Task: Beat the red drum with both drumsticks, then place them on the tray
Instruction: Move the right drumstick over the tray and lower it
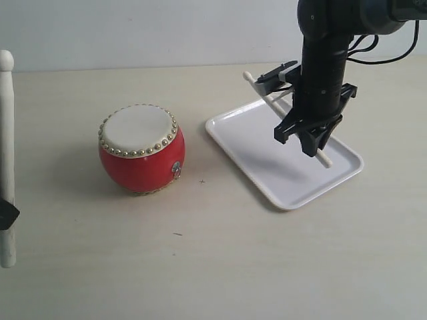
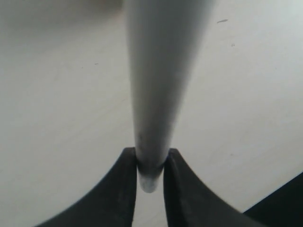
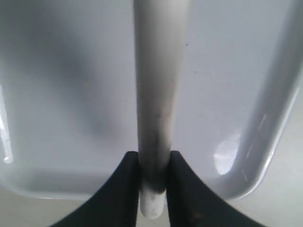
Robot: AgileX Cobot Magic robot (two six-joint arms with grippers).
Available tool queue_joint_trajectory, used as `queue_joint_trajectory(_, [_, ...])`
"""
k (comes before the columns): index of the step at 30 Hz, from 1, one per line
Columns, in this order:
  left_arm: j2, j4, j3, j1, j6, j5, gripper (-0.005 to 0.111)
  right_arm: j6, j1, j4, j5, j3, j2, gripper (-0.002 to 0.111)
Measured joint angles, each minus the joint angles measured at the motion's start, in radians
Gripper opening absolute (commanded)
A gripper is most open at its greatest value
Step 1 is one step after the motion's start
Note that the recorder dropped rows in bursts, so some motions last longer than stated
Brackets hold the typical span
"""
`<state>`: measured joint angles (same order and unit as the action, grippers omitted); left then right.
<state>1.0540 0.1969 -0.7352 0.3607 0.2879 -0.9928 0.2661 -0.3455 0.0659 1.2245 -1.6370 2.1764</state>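
Drumsticks (image 2: 156,94) clamped in left fingers (image 2: 113,198), right fingers (image 3: 118,198) over tray (image 3: 57,94)

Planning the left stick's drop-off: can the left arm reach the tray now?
Probably, but not cleanly. The left gripper holds its drumstick at the far left; the red drum stands between it and the tray, and the right gripper with the other drumstick hangs over it. Its drum-side end looks free.

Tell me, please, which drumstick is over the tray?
The drumstick in the right gripper; the other stick is far left of the drum, off the tray.
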Motion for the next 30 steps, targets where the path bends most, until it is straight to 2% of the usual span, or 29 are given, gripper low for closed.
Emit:
queue_joint_trajectory(20, [-0.002,0.013,0.0,0.0,-0.014,-0.002,0.0,-0.075,0.011,0.122,0.0,0.002,0.023,0.0])
queue_joint_trajectory(30, [-0.002,0.037,0.0,0.0,-0.014,-0.002,0.0,-0.077,0.011,0.149,0.0,0.002,0.03,0.014])
